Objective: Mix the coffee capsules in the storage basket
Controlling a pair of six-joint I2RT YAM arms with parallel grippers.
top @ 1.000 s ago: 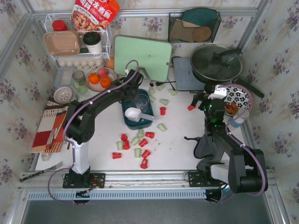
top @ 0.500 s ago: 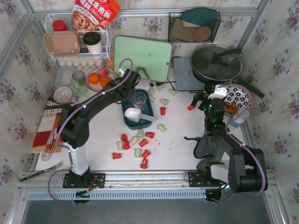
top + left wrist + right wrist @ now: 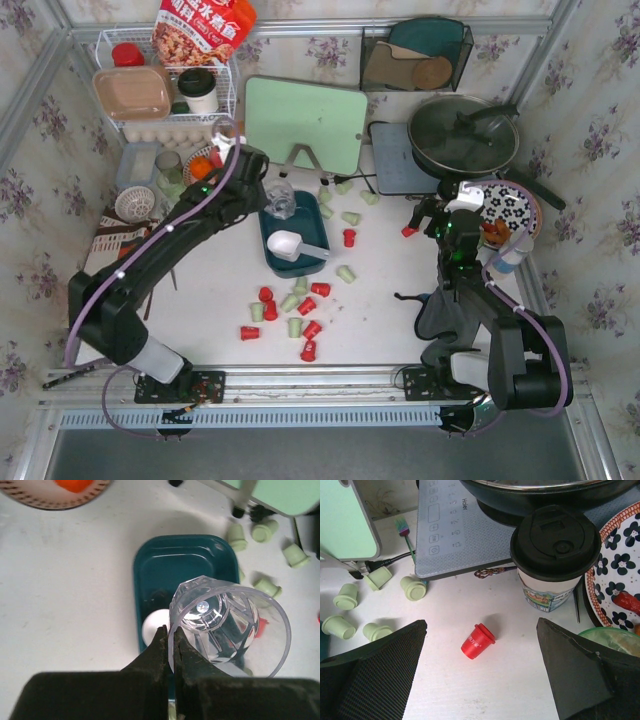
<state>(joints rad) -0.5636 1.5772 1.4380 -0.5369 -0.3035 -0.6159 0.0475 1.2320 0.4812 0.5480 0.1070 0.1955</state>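
The storage basket (image 3: 303, 215) (image 3: 165, 565) is a dark teal tub at mid-table with a white scoop (image 3: 290, 245) lying in it. My left gripper (image 3: 268, 192) (image 3: 173, 632) is shut on the rim of a clear glass (image 3: 282, 203) (image 3: 230, 625), held tilted over the basket's far end. Red and pale green coffee capsules (image 3: 292, 308) lie scattered in front of the basket, and more green ones (image 3: 265, 530) lie to the right of it. My right gripper (image 3: 430, 218) (image 3: 481, 625) stands open over a single red capsule (image 3: 478, 641) lying on its side.
A lidded coffee cup (image 3: 555, 555), an induction cooker (image 3: 465, 525) with a pan (image 3: 463, 135) and a flowered plate (image 3: 510, 208) crowd the right. A green cutting board (image 3: 305, 122), a fruit bowl (image 3: 205, 165) and a wire rack (image 3: 165, 95) stand behind.
My left gripper has shut on the glass's rim, lifted it from the basket and carried it back and left. The right arm has not moved.
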